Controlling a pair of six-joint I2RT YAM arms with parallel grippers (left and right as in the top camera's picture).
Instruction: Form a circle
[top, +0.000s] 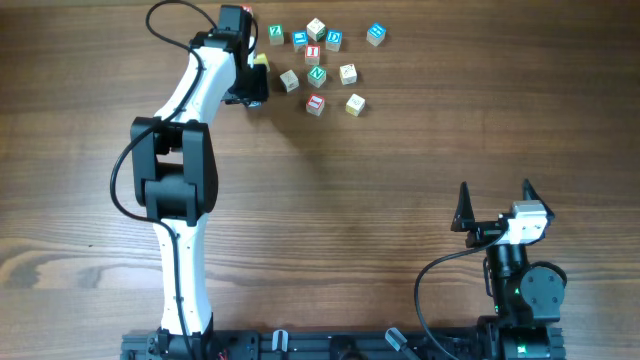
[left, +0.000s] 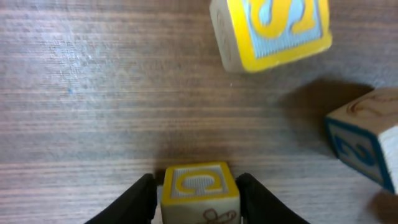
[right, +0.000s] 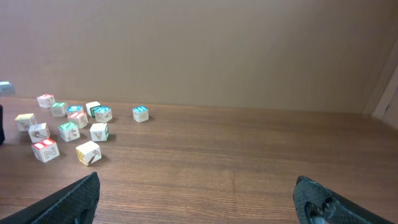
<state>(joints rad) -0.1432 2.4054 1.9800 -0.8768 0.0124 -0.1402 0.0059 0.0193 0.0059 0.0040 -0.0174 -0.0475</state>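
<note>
Up top, your left gripper (left: 199, 202) was clamped on a yellow-edged cube (left: 200, 184) just left of the circle (top: 313, 54), a loose huddle at the far middle of the table (top: 400, 200), while your right gripper (top: 495, 190) stood wide open, empty, well apart.

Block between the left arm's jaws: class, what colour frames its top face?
Yellow; the block shows best in the left wrist view.

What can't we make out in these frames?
Left wrist: yellow-bordered wooden cube in the left gripper is cut by the bottom edge; blue-bordered wooden cube by the right edge.
Overhead: left arm's wrist hides that gripper.
Right wrist: small wooden letter cubes, letters mostly too small.
</note>
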